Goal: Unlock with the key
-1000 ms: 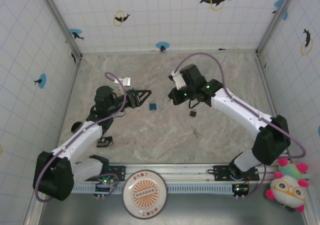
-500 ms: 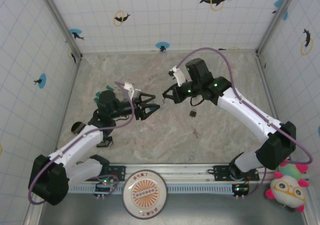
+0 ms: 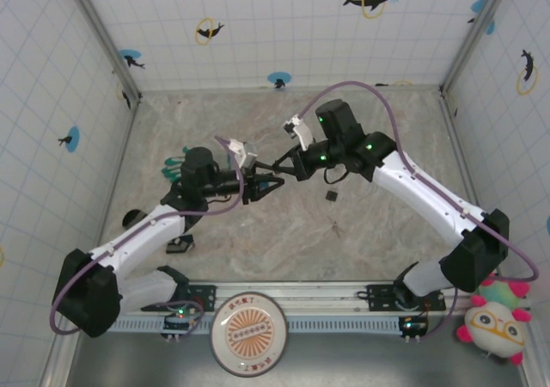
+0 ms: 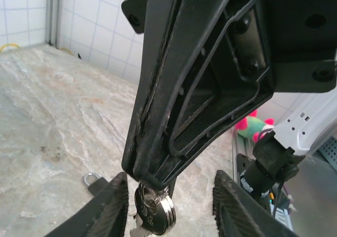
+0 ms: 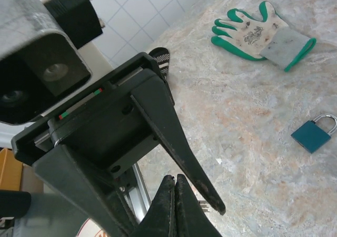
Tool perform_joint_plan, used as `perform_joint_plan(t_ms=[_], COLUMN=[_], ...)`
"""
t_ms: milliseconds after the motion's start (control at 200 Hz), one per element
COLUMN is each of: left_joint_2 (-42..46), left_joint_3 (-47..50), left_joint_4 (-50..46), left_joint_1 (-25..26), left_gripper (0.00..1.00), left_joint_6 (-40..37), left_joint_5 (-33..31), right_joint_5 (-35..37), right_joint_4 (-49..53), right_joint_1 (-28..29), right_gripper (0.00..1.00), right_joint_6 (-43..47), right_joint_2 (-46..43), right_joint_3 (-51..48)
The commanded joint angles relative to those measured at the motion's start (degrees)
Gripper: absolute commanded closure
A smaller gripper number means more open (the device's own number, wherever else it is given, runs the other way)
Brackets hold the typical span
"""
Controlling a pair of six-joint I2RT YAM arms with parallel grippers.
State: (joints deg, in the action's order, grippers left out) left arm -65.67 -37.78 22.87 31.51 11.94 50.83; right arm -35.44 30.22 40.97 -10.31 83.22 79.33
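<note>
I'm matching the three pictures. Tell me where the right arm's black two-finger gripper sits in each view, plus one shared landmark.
Top external: the right arm's black two-finger gripper at the centre, pointing left.
Left wrist: the gripper large in the middle, tips down, shut on a silver key ring.
Right wrist: the gripper at bottom centre, fingers together.
Shared landmark: the beige marbled tabletop.

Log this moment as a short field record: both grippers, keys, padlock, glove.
left gripper: open, fingers either side of the keys, not touching them
right gripper: shut on the keys, held between the left fingers
keys: on a ring, hanging below the right gripper's tips, clear of the table
padlock: blue, flat on the table, shackle looks closed, no key in it
glove: green and white, flat on the table, apart from the padlock
</note>
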Motion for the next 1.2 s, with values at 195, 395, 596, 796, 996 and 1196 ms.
perform_joint_plan(t_ms=[195, 395, 596, 796, 996, 1196], left_joint_2=[0.6, 0.7, 0.8, 1.0, 1.2, 1.3], left_joint_3=[-0.9, -1.5, -2.2, -3.0, -3.9, -4.8], left_joint_4=[-3.6, -6.0, -9.4, -10.8, -12.1, -13.0], left_joint_1=[0.3, 0.3, 0.4, 0.4, 0.3, 0.3], left_gripper=[0.74, 0.85, 0.88, 0.87, 0.88, 0.84], left_joint_6=[-1.0, -1.5, -2.3, -2.2, -2.4, -2.2], left_joint_5=[1.7, 1.3, 0.3, -0.6, -0.4, 0.3], right_joint_5=[-0.1, 0.5, 1.2, 1.9, 2.5, 2.7], right_joint_4=[-1.4, -0.7, 0.0, 0.8, 0.7, 0.4], right_joint_1=[-1.2, -1.2, -1.4, -1.5, -1.6, -1.6], right_gripper=[1.0, 1.0, 1.0, 1.0, 1.0, 1.0], right_joint_6=[-0.5, -0.2, 0.5, 1.2, 1.5, 1.5], right_joint_2=[-1.6, -1.9, -2.4, -3.0, -3.5, -3.7], right_joint_3=[2.1, 1.9, 1.5, 0.2, -1.1, -1.6])
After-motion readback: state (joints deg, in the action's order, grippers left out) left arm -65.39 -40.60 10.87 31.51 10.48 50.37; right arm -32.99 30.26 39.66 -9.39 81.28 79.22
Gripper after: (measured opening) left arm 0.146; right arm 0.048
